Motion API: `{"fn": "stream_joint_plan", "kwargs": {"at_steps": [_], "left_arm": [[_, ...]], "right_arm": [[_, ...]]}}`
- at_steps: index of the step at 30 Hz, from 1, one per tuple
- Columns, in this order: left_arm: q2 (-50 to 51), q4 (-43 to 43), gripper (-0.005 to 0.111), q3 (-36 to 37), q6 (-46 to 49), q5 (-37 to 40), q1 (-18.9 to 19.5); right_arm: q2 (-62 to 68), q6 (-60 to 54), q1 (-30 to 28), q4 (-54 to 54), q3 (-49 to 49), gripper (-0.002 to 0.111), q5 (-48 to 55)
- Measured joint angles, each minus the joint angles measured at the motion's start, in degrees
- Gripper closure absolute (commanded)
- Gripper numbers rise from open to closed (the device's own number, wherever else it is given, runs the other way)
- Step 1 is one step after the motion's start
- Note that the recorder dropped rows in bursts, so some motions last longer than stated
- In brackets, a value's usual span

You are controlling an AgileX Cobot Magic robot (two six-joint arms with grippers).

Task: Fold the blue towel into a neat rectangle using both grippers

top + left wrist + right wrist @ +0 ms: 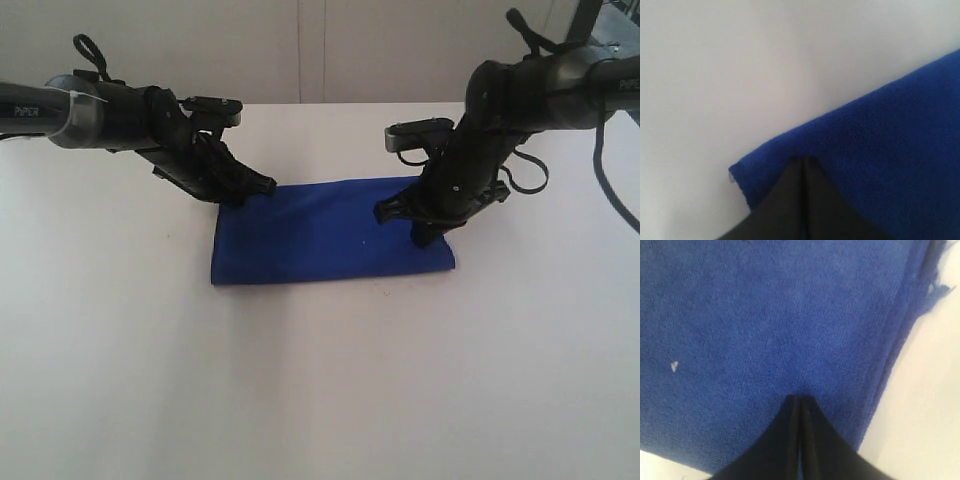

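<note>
Towel lay as a folded rectangle. Left gripper and right gripper had jaws together, tips on it. Next fold probably needs corners regrasped.

White table, matte and plain. Behind it, a pale wall with two thin vertical seams near the middle. Top right corner: greyish frame bit, too blurry to identify.
</note>
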Motion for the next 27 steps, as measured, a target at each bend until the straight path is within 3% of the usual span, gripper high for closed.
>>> {"fn": "stream_joint_plan", "kwargs": {"at_steps": [27], "left_arm": [[0.91,-1.16,0.107,-0.78,1.14,-0.56,0.0]], "right_arm": [[-1.97,5.29,0.0,-9.35,-1.72,0.108,7.65]]}}
